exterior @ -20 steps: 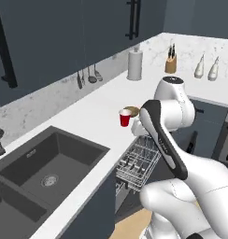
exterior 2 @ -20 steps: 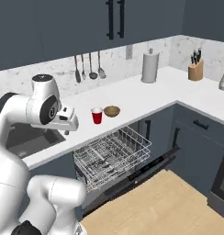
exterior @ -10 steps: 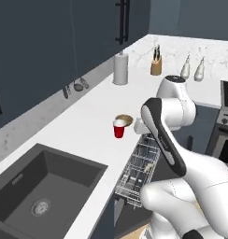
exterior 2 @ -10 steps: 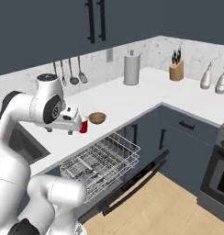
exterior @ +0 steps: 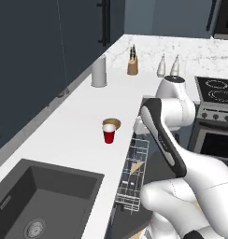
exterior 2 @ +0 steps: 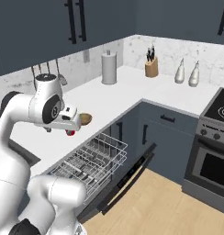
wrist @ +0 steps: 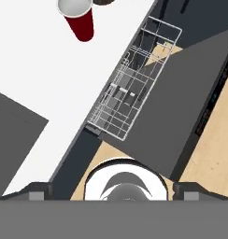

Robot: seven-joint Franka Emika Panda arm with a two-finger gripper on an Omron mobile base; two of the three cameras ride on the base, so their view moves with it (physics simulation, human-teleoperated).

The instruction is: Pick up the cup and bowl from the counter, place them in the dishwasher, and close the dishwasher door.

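- Red cup [exterior: 109,134] upright on the white surface [exterior: 74,135], near its front edge.
- Tan bowl [exterior: 112,123] just behind the cup, close beside it; contact unclear.
- Hand [exterior 2: 68,123] hovers in front of the surface edge, away from the cup, fingers apart, gripping nothing.
- Dishwasher door [exterior 2: 127,179] folded down flat; white wire rack [exterior 2: 93,160] pulled out over it.
- Hand view: cup at top, rack [wrist: 130,88] below it.
- Grey canister [exterior 2: 109,67] and knife block [exterior 2: 152,65] far back.
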